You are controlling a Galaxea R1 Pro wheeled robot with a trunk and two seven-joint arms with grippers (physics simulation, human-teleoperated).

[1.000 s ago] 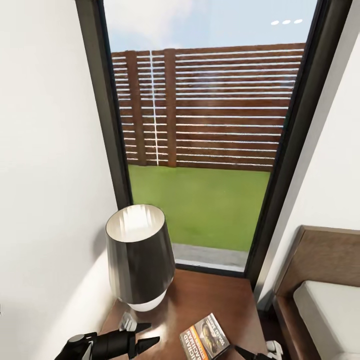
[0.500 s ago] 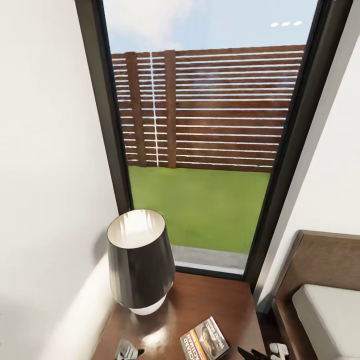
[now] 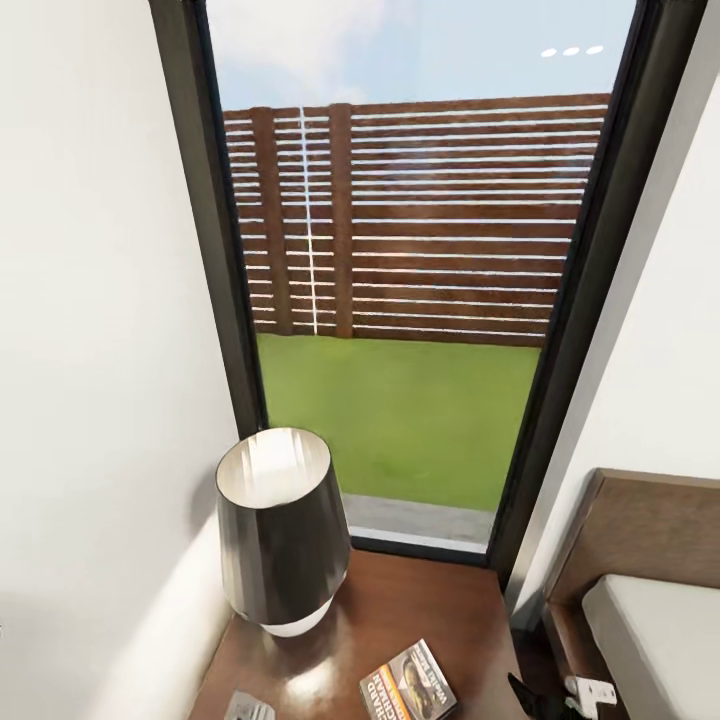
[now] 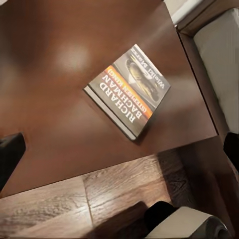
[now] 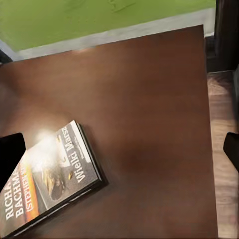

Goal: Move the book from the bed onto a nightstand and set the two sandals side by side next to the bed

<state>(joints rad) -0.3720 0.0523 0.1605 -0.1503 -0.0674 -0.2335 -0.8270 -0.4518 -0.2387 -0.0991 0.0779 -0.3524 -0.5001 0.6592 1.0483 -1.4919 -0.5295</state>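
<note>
**Jaws spread on both arms, book down on the nightstand**

Jaws wide apart on the left gripper (image 4: 119, 152), pinching nothing, with one dark fingertip at each edge of its wrist view. Same on the right gripper (image 5: 119, 149): parted, empty, looking down at the tabletop.

Compared with a second ago, pulled back. Then, the left arm stretched over the front of the nightstand (image 3: 425, 600); now, only a pale scrap of it at that front edge in the head view. Slight shift of the whole head picture too, so probably a move of the camera and not of the furniture.

No change for the book (image 3: 408, 685): flat on the nightstand's glossy top, cover up, near the front edge, touched by neither gripper. Behind it on the same top, toward the wall-side back corner, a dark lamp (image 3: 280, 530). Just beside the nightstand, on the side away from the wall, the bed (image 3: 650, 640) with its brown headboard (image 3: 650, 510). Straight behind the nightstand, the tall window (image 3: 400, 250).

Reads as the release finished and the arms retreating, so the first half of the task looks done. Leaves the two sandals to find and set side by side next to the bed, likely calling for a turn away from the nightstand.
</note>
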